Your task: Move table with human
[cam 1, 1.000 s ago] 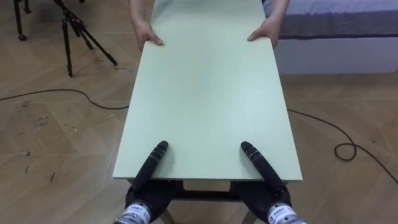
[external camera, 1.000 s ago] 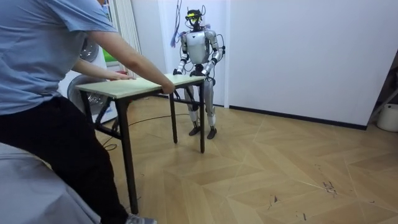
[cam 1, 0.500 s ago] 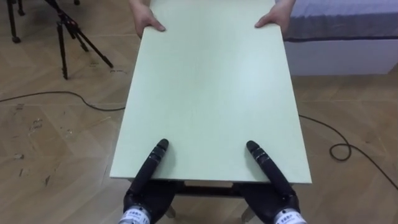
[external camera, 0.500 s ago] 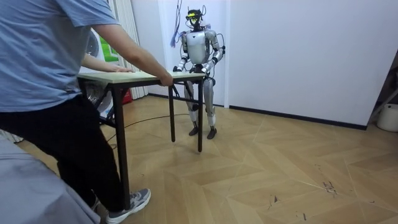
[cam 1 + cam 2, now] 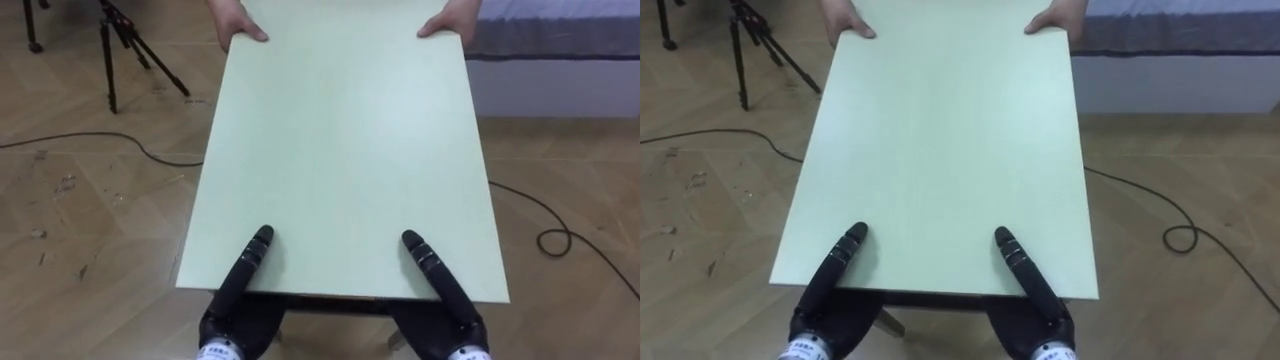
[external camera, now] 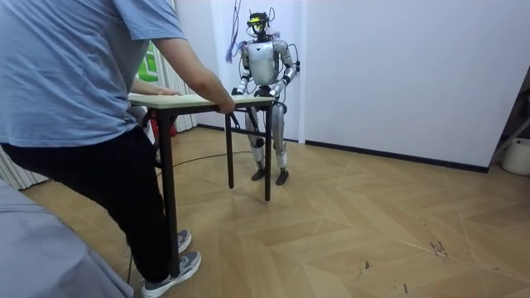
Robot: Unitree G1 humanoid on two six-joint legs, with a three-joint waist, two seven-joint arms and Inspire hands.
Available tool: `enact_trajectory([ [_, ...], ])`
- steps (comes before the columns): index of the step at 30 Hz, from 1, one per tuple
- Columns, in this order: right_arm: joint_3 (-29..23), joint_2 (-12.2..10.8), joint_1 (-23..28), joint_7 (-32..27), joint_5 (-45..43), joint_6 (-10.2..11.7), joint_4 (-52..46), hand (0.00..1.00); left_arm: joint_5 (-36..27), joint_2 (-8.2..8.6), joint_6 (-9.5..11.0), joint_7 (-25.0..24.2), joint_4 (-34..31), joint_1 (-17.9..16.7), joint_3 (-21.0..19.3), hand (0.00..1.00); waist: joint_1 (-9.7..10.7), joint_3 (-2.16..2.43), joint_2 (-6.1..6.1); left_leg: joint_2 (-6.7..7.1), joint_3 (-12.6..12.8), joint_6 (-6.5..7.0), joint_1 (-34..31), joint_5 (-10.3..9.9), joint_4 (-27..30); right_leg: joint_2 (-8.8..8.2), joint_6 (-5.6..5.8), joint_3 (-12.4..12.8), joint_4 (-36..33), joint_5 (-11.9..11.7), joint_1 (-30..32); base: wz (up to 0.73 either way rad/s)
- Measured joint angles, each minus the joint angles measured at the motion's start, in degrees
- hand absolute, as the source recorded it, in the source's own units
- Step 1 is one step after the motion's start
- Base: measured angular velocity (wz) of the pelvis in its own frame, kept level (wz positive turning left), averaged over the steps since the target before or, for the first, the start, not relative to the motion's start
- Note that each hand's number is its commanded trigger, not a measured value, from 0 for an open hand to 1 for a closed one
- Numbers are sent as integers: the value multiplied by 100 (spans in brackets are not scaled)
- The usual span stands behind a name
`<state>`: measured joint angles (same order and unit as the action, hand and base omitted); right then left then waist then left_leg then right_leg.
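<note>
Pale green rectangular table point(image 5: 340, 150) between robot and person. Left robot hand point(image 5: 241, 280) and right robot hand point(image 5: 442, 283) lie at its near edge; whether they clasp it cannot be told. Person's hands point(image 5: 237, 20) hold the far corners.

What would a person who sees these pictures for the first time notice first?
First the long pale green table, running up the middle of the eye views. At its near edge lie the left robot hand and the right robot hand, while a person's hands hold the two far corners. In the room view the person stands large at the left, opposite the robot.
</note>
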<state>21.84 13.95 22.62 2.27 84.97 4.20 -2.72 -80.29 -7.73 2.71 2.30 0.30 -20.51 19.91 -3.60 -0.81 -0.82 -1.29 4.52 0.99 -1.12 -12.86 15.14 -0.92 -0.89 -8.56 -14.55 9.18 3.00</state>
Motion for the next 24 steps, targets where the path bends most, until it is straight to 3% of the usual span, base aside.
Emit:
enact_trajectory([
  [4, 116, -4, 17, 43, -5, 112, 8, 100, -133, -155, 88, -58, -40, -30, 73, 100, -88, -8, 89, -115, 5, -130, -467, -79, 849, 55, -88, 47, -280, 57, 204, -6],
  [7, 181, 32, 43, 44, -38, 188, 11, 100, -192, -264, 162, -78, -46, -34, 154, 100, -179, 4, 69, -283, -42, -206, -1107, -100, 2011, 224, -276, 64, -362, 168, 328, -12],
  [9, 249, 44, 43, 45, -36, 265, 11, 100, -279, -344, 190, -77, -71, -35, 219, 100, -324, 8, 65, -477, -51, -497, -1512, 94, 2762, 280, -489, 30, -465, 253, 509, -22],
  [10, 277, 57, 46, 41, -44, 294, 13, 100, -298, -361, 198, -77, -71, -45, 238, 100, -373, 6, 56, -538, -56, -538, -1582, 157, 2985, 312, -536, 1, -470, 244, 510, -40],
  [12, 365, 159, 65, 32, -95, 347, 25, 100, -432, -364, 268, -119, -82, -216, 288, 100, -490, 9, -109, -780, -53, -497, -1591, 436, 4490, 370, -615, -317, -623, 279, 496, -43],
  [13, 382, 167, 64, 34, -108, 359, 23, 100, -476, -388, 267, -147, -91, -233, 288, 100, -463, 23, -149, -819, -49, -505, -1506, 440, 4641, 420, -641, -349, -671, 289, 502, 7],
  [15, 414, 159, 38, 89, -107, 458, -16, 100, -504, -444, 265, -181, -217, -219, 288, 100, -172, 18, -209, -888, -81, -525, -1070, 402, 4281, 486, -726, -653, -958, 348, 783, 57],
  [16, 420, 152, 15, 90, -97, 459, -17, 100, -493, -458, 277, -181, -232, -210, 285, 100, -134, 2, -198, -885, -39, -538, -993, 216, 4067, 486, -727, -659, -1029, 348, 836, 32],
  [17, 454, 178, 9, 90, -94, 462, -18, 100, -485, -488, 279, -181, -230, -226, 284, 100, -140, -31, -137, -789, 9, -555, -799, 113, 3700, 409, -739, -628, -1034, 309, 862, 4],
  [19, 489, 249, 12, 90, -87, 490, -37, 100, -498, -481, 266, -195, -245, -277, 292, 100, -82, -33, -156, -674, -50, -659, -562, -115, 3121, 373, -753, -622, -886, 142, 895, 2],
  [21, 490, 268, -153, 113, -50, 589, -87, 100, -414, -455, 311, -198, -304, -102, 268, 100, -27, -70, -309, -700, -224, -669, -423, -800, 2454, 424, -872, -870, -868, -7, 1271, 13],
  [24, 431, 238, -406, 113, 45, 652, -86, 100, -374, -459, 377, -147, -286, 268, 277, 100, 6, -75, -358, -675, -213, -584, -414, -1287, 1569, 385, -940, -1066, -951, -280, 1855, 22],
])
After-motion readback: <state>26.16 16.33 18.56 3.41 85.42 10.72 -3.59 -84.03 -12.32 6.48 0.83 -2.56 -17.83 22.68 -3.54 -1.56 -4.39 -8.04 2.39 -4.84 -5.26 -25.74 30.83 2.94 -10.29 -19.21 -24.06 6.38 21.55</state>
